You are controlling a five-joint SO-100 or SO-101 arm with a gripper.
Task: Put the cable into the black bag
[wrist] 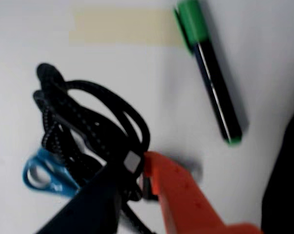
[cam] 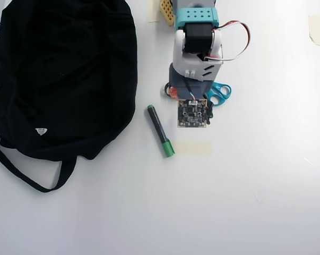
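Observation:
The cable (wrist: 90, 122), a black braided cord wound in loops, hangs bunched over the white table at the left of the wrist view. My gripper (wrist: 133, 169) is shut on it, the orange finger (wrist: 178, 192) and the dark finger (wrist: 95, 204) pinching the cord near its small grey connector. Seen from overhead, the arm (cam: 194, 58) covers the cable and the jaws. The black bag (cam: 59, 74) is a big soft heap at the overhead view's upper left, with a strap (cam: 27, 178) trailing below it. Its dark edge (wrist: 289, 185) shows at the right of the wrist view.
A black marker with a green cap (cam: 161, 131) (wrist: 212, 73) lies between the arm and the bag. Blue-handled scissors (cam: 219, 92) (wrist: 43, 173) lie beside the cable, partly under it. A beige tape strip (cam: 193, 147) (wrist: 122, 27) is stuck to the table.

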